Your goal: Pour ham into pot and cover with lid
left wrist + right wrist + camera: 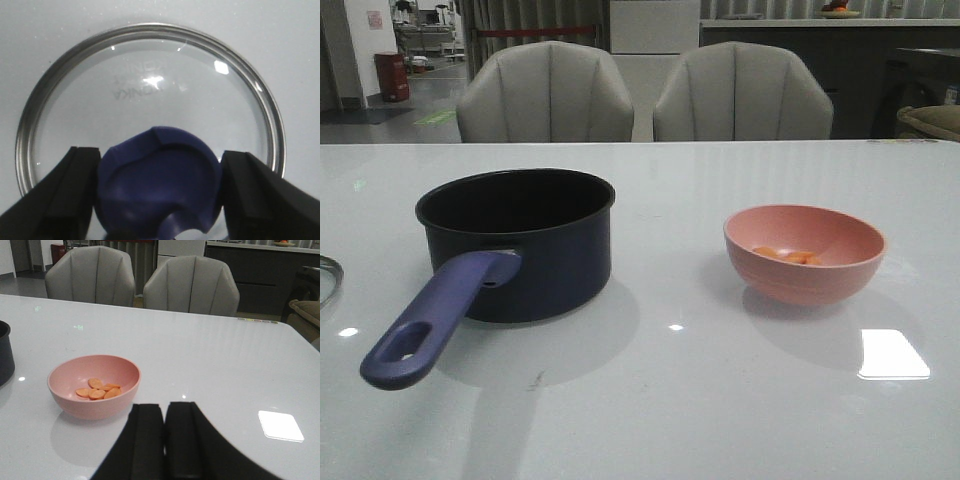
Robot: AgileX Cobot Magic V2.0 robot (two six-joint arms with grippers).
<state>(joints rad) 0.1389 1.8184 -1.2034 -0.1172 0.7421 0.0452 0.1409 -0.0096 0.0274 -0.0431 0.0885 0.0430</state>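
Straddling the lid's (150,95) knob, left gripper (159,200) spread.

You had a glossy white tabletop (720,420) with a bright square of reflected light (893,354) on it. Behind it stood two grey padded chairs (546,95), then curtains (520,22) and a dark counter (820,45); a red bin (391,76) sat far left.
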